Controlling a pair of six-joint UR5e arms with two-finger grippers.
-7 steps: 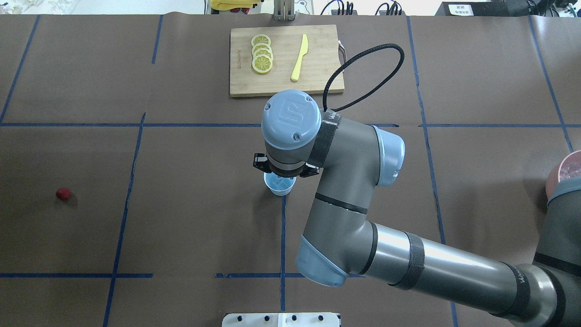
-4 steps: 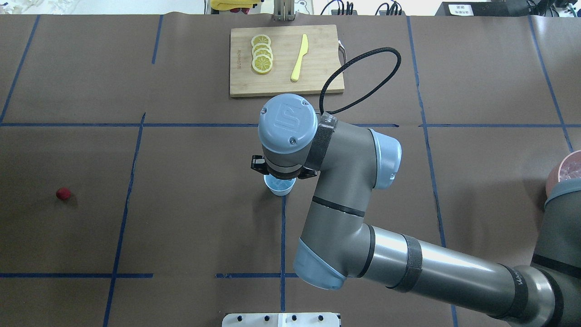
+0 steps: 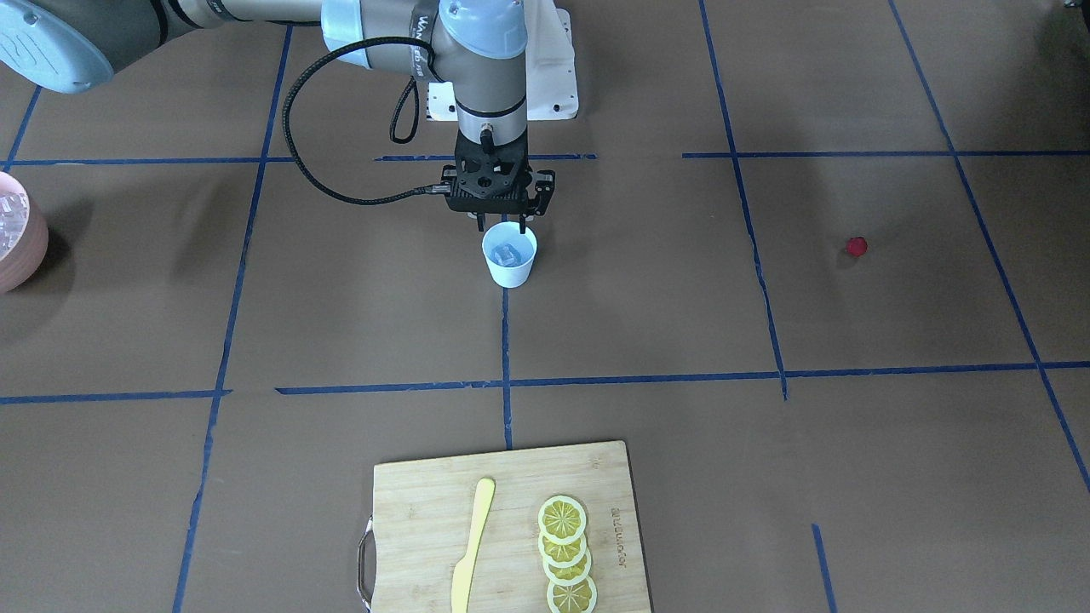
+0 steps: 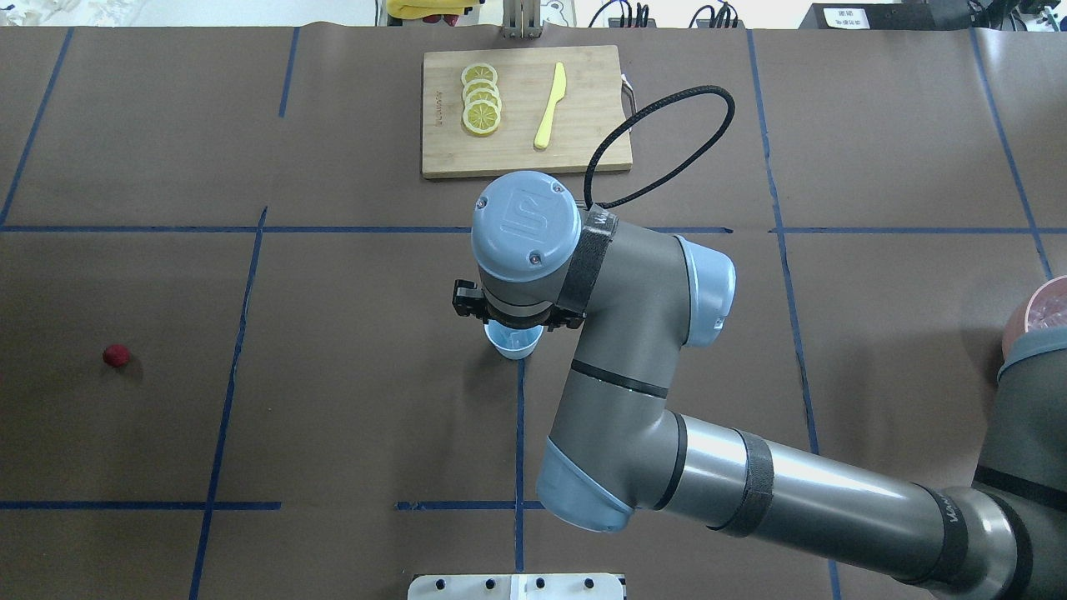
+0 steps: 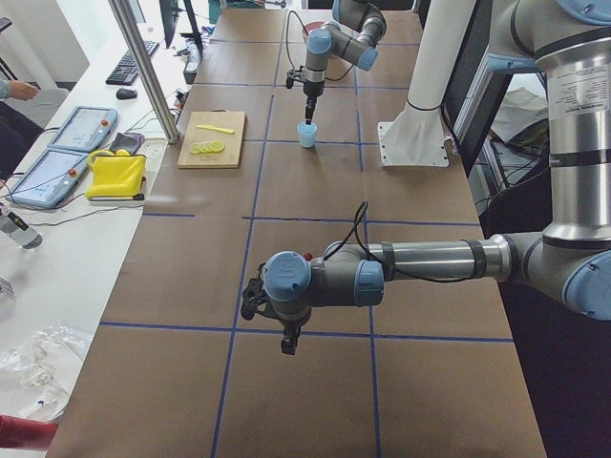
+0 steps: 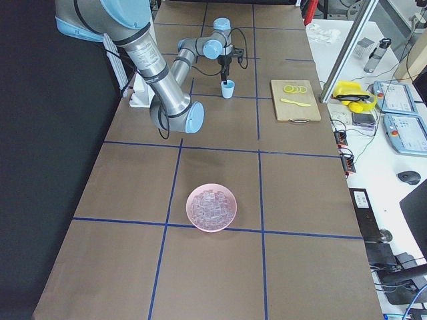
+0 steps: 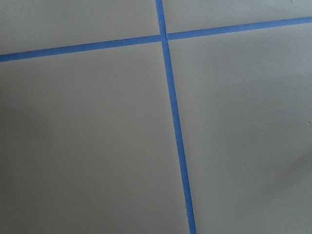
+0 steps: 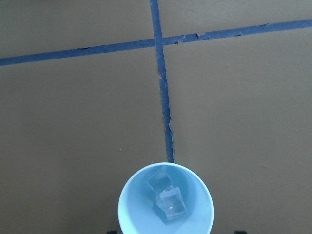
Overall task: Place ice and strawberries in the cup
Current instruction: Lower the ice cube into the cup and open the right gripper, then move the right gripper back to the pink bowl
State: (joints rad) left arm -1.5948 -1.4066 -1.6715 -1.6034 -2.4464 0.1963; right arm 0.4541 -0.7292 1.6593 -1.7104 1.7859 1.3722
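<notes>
Exterior front-facing view: the right gripper point(image 3: 501, 226), jaws apart and empty, should rise straight, clear of the small pale-blue tapered cup point(image 3: 509, 267) beneath.

The table point(image 3: 341, 298) is matte brown, crossed by a grid of blue tape lines point(image 3: 505, 340). The cup point(image 3: 509, 260) is pale blue-white and holds clear, whitish-glinting ice point(image 8: 168, 200). The strawberry point(image 3: 857, 246) is bright red and the bowl point(image 3: 32, 247) pink. A pale wooden cutting board point(image 3: 426, 511) carries yellow, white-rimmed lemon slices point(image 3: 562, 519) and a yellow knife point(image 3: 473, 545). The right arm point(image 4: 633, 333) is grey with light-blue caps.
</notes>
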